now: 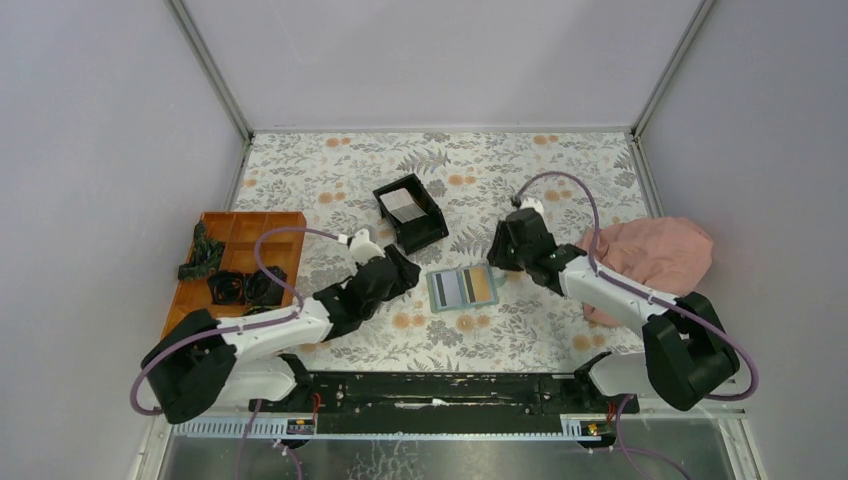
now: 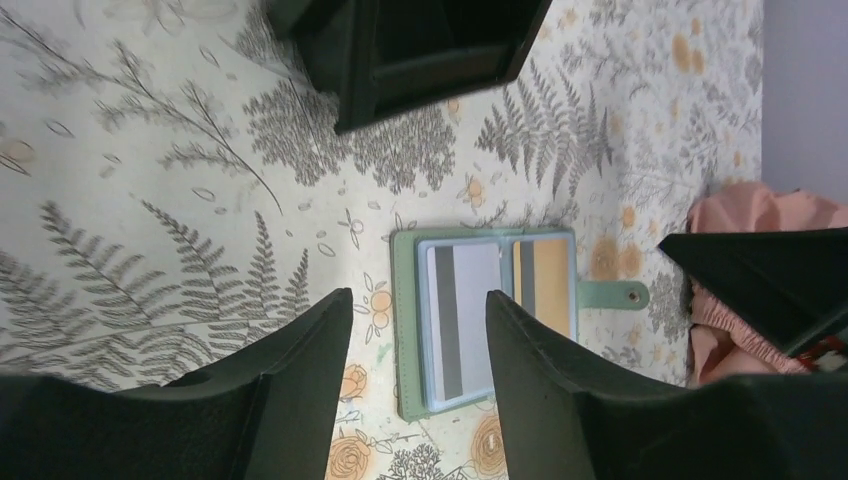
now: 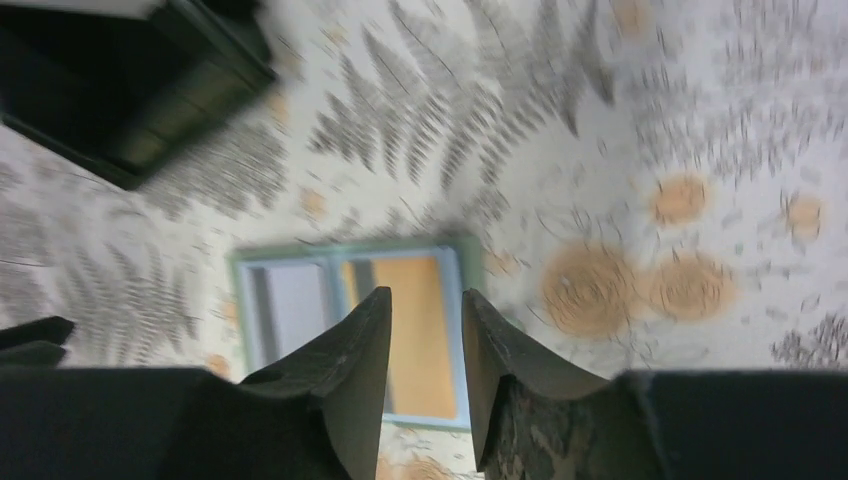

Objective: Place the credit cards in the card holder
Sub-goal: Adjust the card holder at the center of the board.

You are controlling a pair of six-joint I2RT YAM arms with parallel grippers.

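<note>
- Currently, the card holder [image 1: 462, 288] lies opened flat on the floral surface [image 1: 330, 175], approx. centre, btwn the two arms. Its snap tab [image 2: 612, 295] sticks out from the tan side.
- The light blue half carries a pale grey-white credit card [image 2: 462, 320] w/ a dark stripe. The other half shows a tan face [image 2: 548, 290], also w/ a dark stripe. Can't tell whether that tan face is a card or the lining.
- The left claw [image 2: 418, 300] has its fingers partly open w/ nothing btwn them. It hangs near the holder's blue side, apart from it.
- The right claw [image 3: 425, 300] has its fingers parted by a narrow gap, empty. It sits by the far right corner of the holder's tan half, and the tan face shows through the gap. That wrist view is blurred, so contact w/ the holder can't be told.
- A black open-top box [image 1: 411, 212] stands beyond the holder, toward the far side, w/ a pale card-like piece [image 1: 403, 204] inside.
- An orange compartment tray [image 1: 250, 228] sits at the left edge, w/ dark items [image 1: 240, 288] in its nearer compartments.
- A pink cloth [image 1: 655, 252] lies bunched at the right side, beside the right arm.
</note>
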